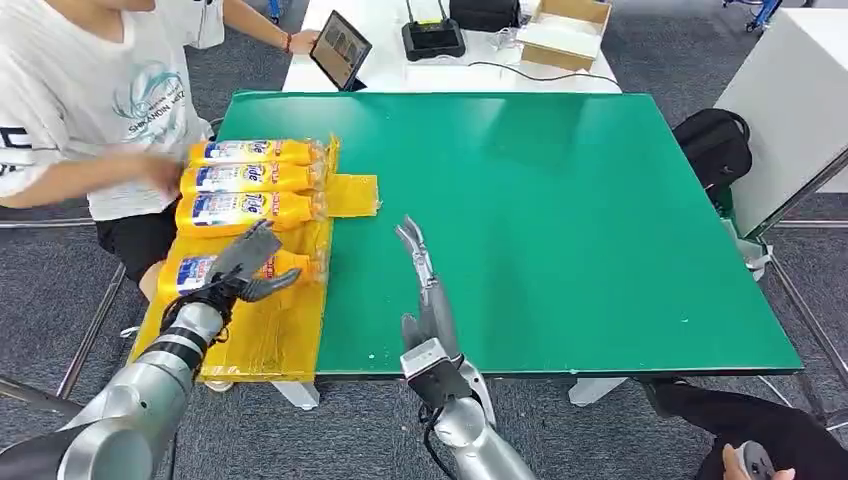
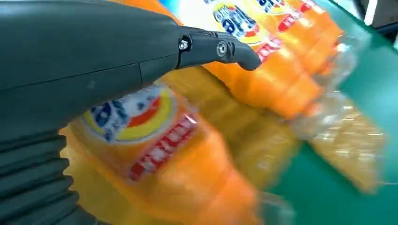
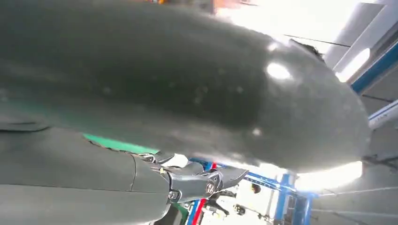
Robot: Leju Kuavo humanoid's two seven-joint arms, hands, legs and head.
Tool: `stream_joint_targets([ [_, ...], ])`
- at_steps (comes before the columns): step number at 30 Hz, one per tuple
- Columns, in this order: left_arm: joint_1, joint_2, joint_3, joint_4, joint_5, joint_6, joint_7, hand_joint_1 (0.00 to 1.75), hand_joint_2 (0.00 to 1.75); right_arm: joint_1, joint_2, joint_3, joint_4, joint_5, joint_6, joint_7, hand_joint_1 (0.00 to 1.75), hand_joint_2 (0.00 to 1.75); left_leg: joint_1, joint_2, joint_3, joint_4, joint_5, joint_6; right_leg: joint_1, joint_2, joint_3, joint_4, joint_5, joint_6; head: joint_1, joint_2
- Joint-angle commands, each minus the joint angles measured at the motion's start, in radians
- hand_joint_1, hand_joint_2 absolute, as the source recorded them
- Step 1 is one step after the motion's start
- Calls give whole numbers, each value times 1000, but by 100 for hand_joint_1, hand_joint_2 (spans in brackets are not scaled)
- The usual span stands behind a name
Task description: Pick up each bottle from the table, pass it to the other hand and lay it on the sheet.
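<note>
Bottle (image 1: 200,272) under left hand (image 1: 245,262); on sheet (image 1: 260,335)

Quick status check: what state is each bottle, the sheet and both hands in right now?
Nearest bottle: lying on the sheet, left hand over it.
Three far bottles: lying side by side on the sheet.
Yellow sheet: spread flat, overhanging table edge.
Right hand: open, empty.

A green table (image 1: 560,230) stood on grey carpet (image 1: 45,290). Beyond its far edge, a white table (image 1: 395,55) carried a tablet (image 1: 339,48) and cardboard box (image 1: 565,28). A black backpack (image 1: 714,148) sat near its right edge.
</note>
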Motion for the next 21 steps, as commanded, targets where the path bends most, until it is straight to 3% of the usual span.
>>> stream_joint_targets([
  [1, 57, -93, 173, -85, 233, 81, -190, 0, 0, -20, -3, -35, 93, 2, 1, 2, 0, 0, 0, 3, 4, -2, 0, 2, 1, 1, 4, -3, 1, -3, 0, 0],
  [3, 68, -109, 164, -118, 272, 136, -222, 0, 0, -15, -1, -32, 93, 6, 0, 3, 0, 0, 0, 0, 3, -2, 0, 2, 1, -1, 4, -2, 0, -3, 0, 0],
  [5, 154, -125, 36, -317, 450, 251, -237, 0, 0, -10, 4, -30, 99, 13, -4, 0, 0, 0, 0, 0, 2, -1, 0, 2, 1, -2, 3, -2, 0, -3, 0, 0],
  [6, 208, -142, 6, -455, 555, 261, -237, 0, 175, -7, 6, -27, 103, 18, -13, -7, 0, 0, 0, 1, 1, -1, 0, 1, 1, -1, 0, -1, 0, -2, 0, 0],
  [8, 256, -140, -60, -542, 665, 303, -237, 0, 175, -2, 3, -26, 102, 25, -31, -21, 0, 0, 1, 2, 2, -1, -2, 2, 2, -1, 2, -2, -1, -3, 0, 0],
  [9, 312, -152, -106, -651, 733, 323, -237, 0, 175, 4, -4, -27, 104, 21, -50, -46, 0, 175, 0, 2, 1, -1, -1, 2, 1, 0, 0, -2, -1, -2, 0, 0],
  [10, 359, -160, -140, -741, 782, 331, -237, 0, 175, 15, -7, -32, 93, 12, -65, -62, 0, 175, 0, 3, 2, -1, -2, 2, 1, 1, 1, -2, -1, -3, 0, 0],
  [18, 359, -160, -140, -741, 782, 331, -237, 0, 175, 15, -7, -32, 93, 12, -65, -62, 0, 175, 1, 2, -4, 0, -2, 1, 1, 1, -4, -1, -1, -2, 0, 0],
  [21, 522, -203, -221, -1045, 884, 361, -237, 0, 175, 71, -21, -56, 10, 2, -150, -111, 0, 175, 1, 2, -3, 0, -2, 1, 1, 0, -4, -2, -1, -3, 0, 0],
])
